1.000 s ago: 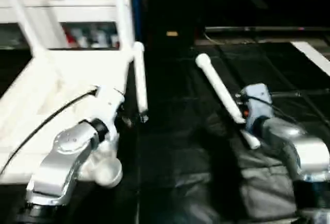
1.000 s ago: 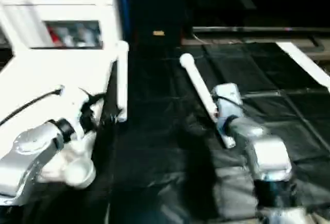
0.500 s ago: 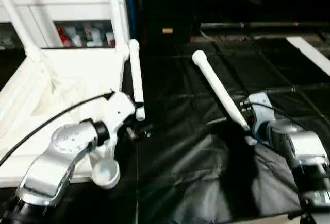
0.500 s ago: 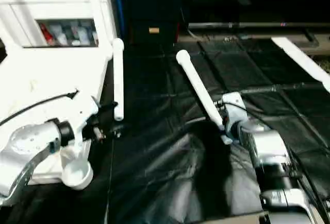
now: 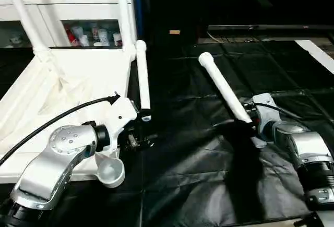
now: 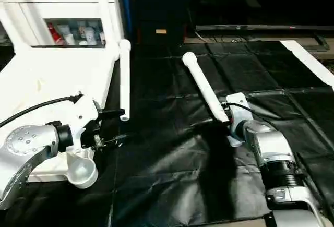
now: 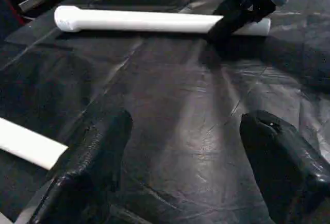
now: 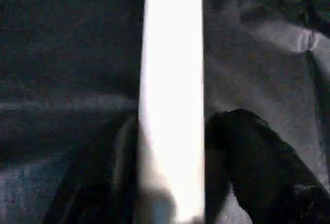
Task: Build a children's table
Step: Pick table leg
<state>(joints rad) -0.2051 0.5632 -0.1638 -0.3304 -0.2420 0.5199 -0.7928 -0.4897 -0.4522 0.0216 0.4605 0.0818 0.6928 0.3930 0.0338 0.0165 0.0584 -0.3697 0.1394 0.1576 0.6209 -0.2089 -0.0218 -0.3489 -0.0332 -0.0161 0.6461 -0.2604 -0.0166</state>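
The white table top (image 5: 62, 96) lies upside down at the left, with two legs (image 5: 124, 13) standing upright in its far corners. An empty round corner socket (image 5: 109, 172) shows under my left forearm. A third leg (image 5: 142, 81) lies along the top's right edge. The fourth leg (image 5: 222, 91) lies on the black mat. My right gripper (image 5: 249, 125) is at its near end, and its fingers (image 8: 247, 152) press against both sides of the leg (image 8: 171, 54). My left gripper (image 7: 185, 126) hangs open above the mat with nothing between its fingers (image 7: 98, 157).
A white cabinet (image 5: 78, 13) with glass doors stands behind the table top. The black mat (image 5: 198, 175) covers the floor between my arms and is creased. A white strip (image 5: 318, 55) lies at the far right, and a dark bar (image 5: 261, 27) runs along the back.
My right gripper's fingers have closed in on the leg lying on the mat, which stays on the mat. The view has barely shifted. My left gripper stays open.
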